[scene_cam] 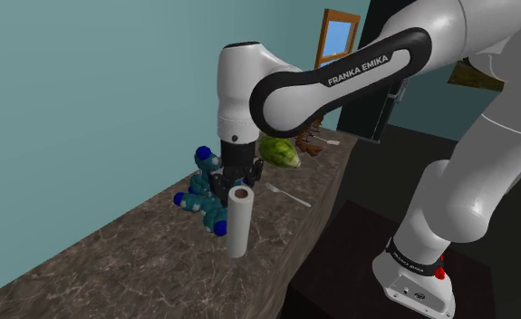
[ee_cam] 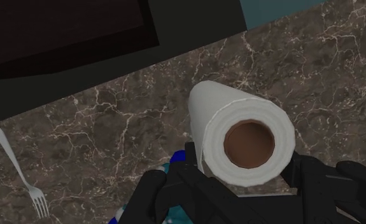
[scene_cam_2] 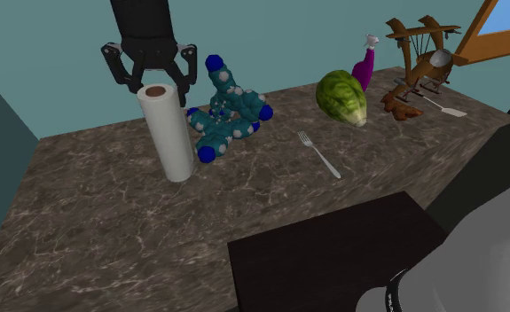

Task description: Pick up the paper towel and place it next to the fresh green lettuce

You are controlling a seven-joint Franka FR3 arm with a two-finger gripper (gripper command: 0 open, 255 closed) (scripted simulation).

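close to the counter's (scene_cam_2: 111, 248) stand-side edge the paper towel (scene_cam_2: 175, 137) stands upright, with a fork (scene_cam_2: 321, 155) lying flat further along that edge. the jaws hang released over the roll's top, spread wider than it, one finger on each side; contact is hard to make out. behind, the roll partly hides a teal and blue toy (scene_cam_2: 231, 111). the lettuce (scene_cam_2: 341, 96) sits well apart, toward the counter's back edge.

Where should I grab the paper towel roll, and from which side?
Grip the paper towel across its upper wall, coming straight down from above: it stands upright, core hole up, with the open gripper above it and a blue toy crowding one side.
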